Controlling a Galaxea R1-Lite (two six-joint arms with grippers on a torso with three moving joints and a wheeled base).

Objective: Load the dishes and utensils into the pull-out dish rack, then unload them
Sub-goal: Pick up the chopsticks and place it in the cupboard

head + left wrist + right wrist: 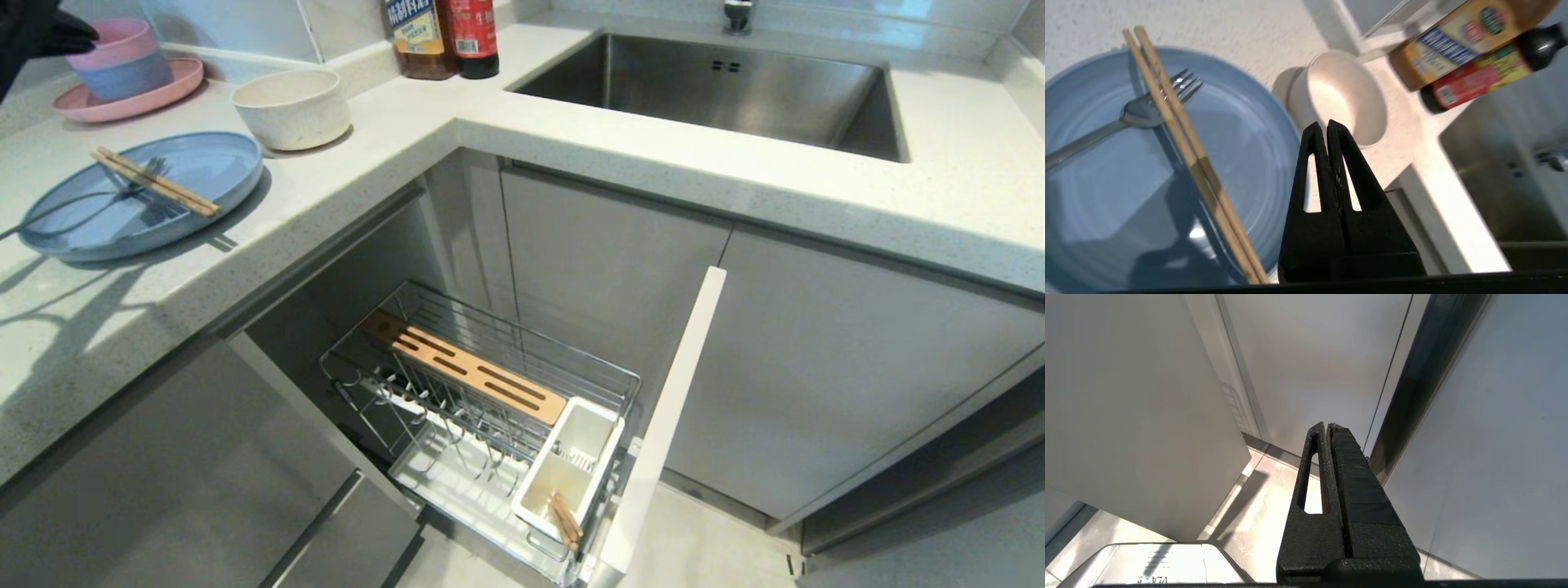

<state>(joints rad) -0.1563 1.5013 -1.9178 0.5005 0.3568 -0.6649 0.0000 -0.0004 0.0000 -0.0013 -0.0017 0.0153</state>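
- Left gripper: fingers pressed together, empty, hanging over the counter.
- Cream bowl just past its tips; blue plate beside it, chopsticks lying across the fork on it.
- Pull-out dish rack well below, open; one chopstick pair already in its cutlery holder.
- Judgement: loading barely started; plate, bowl, fork, second chopsticks left.
- Right gripper: pressed together, parked by the cabinets.

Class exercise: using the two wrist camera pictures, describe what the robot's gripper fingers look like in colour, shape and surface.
Both the left gripper and the right gripper have matte black fingers with a grainy surface, tapering from a broad base to narrow tips. Every finger but one on the right gripper has a long slot cut through it. One right finger shows a ribbed face.
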